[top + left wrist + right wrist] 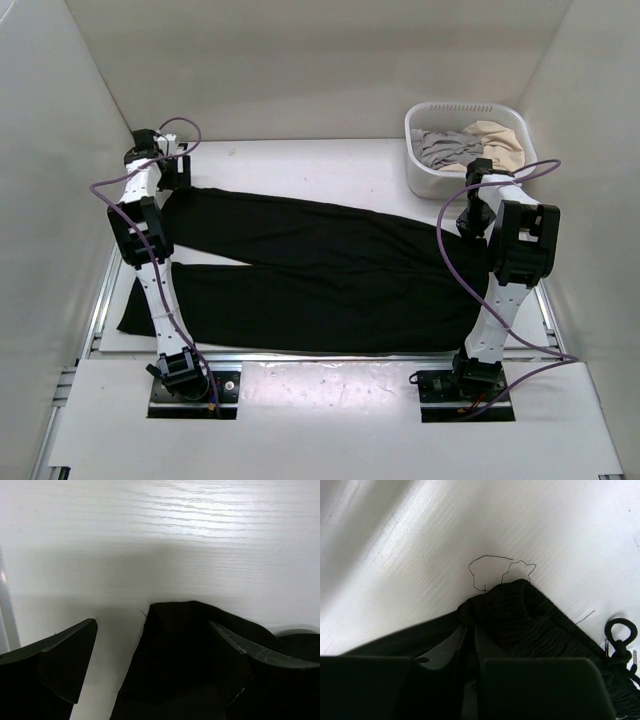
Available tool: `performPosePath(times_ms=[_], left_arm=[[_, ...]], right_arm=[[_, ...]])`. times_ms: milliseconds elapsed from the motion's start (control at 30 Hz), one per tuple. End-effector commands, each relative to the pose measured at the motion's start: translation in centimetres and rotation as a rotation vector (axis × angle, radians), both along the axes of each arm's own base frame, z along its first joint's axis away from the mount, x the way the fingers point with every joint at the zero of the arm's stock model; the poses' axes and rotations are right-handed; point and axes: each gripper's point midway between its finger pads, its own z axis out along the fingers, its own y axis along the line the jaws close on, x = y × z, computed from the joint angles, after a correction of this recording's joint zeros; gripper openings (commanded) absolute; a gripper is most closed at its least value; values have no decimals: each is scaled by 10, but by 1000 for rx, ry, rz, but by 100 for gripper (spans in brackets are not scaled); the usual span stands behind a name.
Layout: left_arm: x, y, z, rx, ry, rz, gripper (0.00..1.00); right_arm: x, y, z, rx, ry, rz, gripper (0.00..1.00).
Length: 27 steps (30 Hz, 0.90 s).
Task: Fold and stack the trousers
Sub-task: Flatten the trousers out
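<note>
The black trousers (pixel 330 270) lie spread flat across the table, waistband at the right and both legs running left. My left gripper (pixel 172 168) is at the far end of the upper leg. In the left wrist view it (pixel 152 624) is open, its fingers either side of the hem corner (pixel 175 650) and low over the table. My right gripper (pixel 478 178) is at the far corner of the waistband. In the right wrist view it (pixel 471 626) is shut on the gathered waistband corner (pixel 515 605). The drawstring (pixel 620 635) lies at the right.
A white basket (pixel 422 182) stands at the back right, just beyond the right gripper, holding a grey garment (pixel 440 148) and a beige garment (pixel 500 140). White walls enclose the table on three sides. A loose thread (pixel 490 562) lies on the table by the waistband corner.
</note>
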Motion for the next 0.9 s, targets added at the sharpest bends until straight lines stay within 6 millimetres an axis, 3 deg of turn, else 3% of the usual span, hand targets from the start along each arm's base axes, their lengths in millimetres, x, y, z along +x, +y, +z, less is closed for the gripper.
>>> performPosePath(times_ms=[0, 33, 100, 133, 200, 367, 500, 600, 733, 867], left_arm=[[5, -20, 35, -73, -69, -27, 100], [11, -25, 44, -65, -100, -38, 100], [18, -9, 57, 50, -119, 31, 100], [23, -12, 57, 96, -118, 18, 100], [23, -12, 39, 131, -82, 17, 100], [22, -16, 38, 104, -88, 22, 100], [33, -23, 78, 58, -191, 44, 100], [41, -24, 87, 77, -231, 48, 100], [34, -7, 52, 160, -150, 85, 100], [17, -15, 19, 160, -64, 49, 100]], right_arm=[[-9, -2, 16, -32, 3, 8, 12], [-9, -2, 16, -32, 3, 8, 12], [-11, -2, 16, -32, 12, 8, 12], [-8, -2, 18, -32, 3, 8, 12], [-5, 1, 21, -33, -6, 17, 12], [-8, -1, 23, -43, 22, 35, 10], [-5, -3, 25, -54, 15, 33, 10], [-6, -3, 22, -53, 24, 33, 10], [-6, 0, 18, -52, 34, 42, 10], [-3, 0, 20, -54, 28, 51, 10]])
